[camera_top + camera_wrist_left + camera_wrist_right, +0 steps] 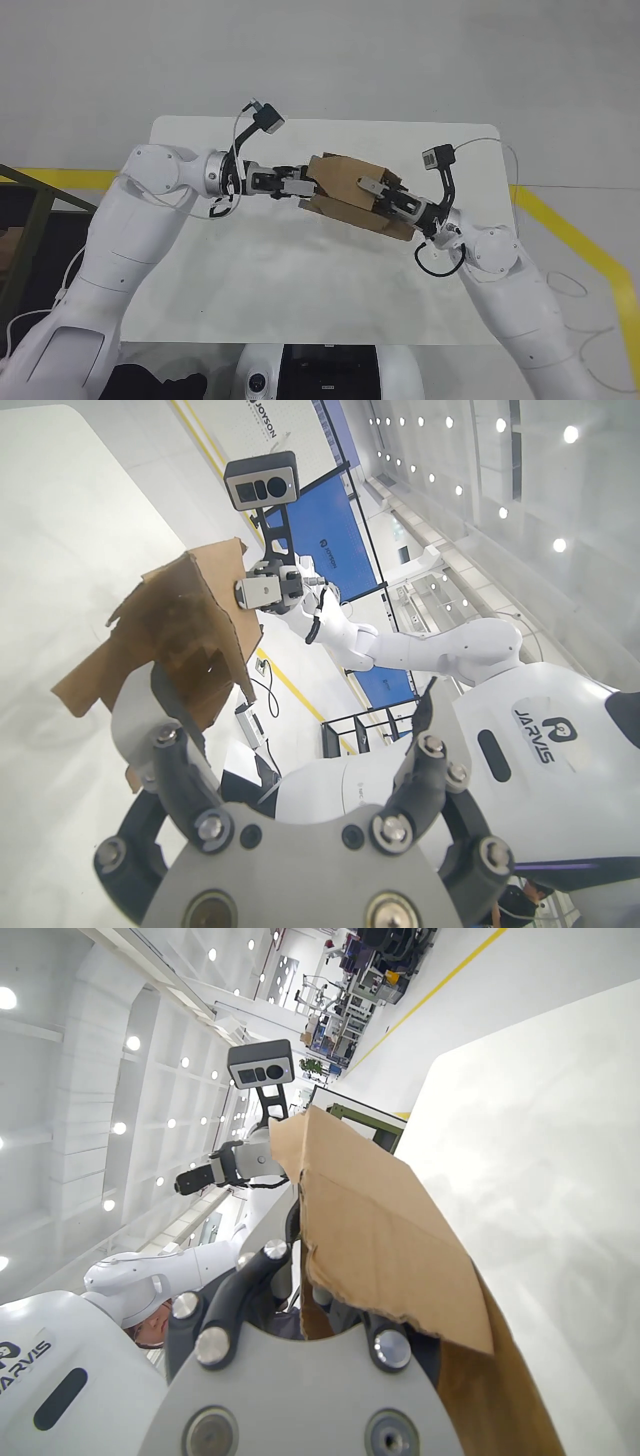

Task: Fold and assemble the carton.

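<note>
The brown carton (pixel 348 186) is held above the middle of the white table (pixel 250 290), partly unfolded, with loose flaps. My right gripper (pixel 378 190) is shut on one carton wall; in the left wrist view the right gripper (pixel 257 594) clamps the far edge of the carton (pixel 190 635). From the right wrist view, the carton (pixel 380 1233) wall runs between the right gripper's (pixel 306 1248) jaws and hides one finger. My left gripper (pixel 305 187) is at the carton's opposite, open end. It stands open (pixel 287 687), with one finger (pixel 132 705) against the carton's edge and the other well apart.
The table has rounded corners, and bare surface lies all around the carton. A dark green frame (pixel 22 205) stands on the floor beyond the table's left side. A yellow floor line (pixel 575 245) runs past the right side.
</note>
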### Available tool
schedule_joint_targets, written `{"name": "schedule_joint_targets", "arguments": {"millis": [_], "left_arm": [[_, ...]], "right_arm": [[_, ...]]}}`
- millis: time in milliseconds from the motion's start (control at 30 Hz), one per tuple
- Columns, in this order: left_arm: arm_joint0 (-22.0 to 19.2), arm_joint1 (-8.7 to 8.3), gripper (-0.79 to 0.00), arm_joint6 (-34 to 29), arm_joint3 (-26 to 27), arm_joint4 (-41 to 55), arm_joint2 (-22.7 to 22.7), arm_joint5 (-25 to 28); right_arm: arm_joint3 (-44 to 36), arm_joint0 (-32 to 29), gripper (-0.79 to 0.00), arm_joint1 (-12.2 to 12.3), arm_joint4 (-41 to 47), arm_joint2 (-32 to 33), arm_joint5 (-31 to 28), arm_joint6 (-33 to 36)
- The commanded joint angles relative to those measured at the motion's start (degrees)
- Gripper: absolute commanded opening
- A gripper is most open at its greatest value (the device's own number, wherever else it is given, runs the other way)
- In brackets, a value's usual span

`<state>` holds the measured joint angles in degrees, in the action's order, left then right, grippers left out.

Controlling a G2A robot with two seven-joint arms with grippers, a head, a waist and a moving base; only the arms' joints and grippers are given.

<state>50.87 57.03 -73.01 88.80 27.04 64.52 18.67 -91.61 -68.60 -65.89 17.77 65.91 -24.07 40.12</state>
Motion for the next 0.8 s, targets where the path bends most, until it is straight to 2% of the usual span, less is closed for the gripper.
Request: {"name": "schedule_joint_targets", "arguments": {"millis": [0,767], "left_arm": [[-0.26,0.11,0.0,-0.3,0.02,-0.11,-0.63,-0.14],[-0.61,0.62,0.0,-3.56,2.85,0.98,-3.64,-1.22]], "right_arm": [[0.03,0.1,-0.785,-0.07,0.03,0.02,-0.19,-0.62],[-0.58,-0.84,-0.785,-0.61,-2.54,1.08,-1.79,-6.37]]}}
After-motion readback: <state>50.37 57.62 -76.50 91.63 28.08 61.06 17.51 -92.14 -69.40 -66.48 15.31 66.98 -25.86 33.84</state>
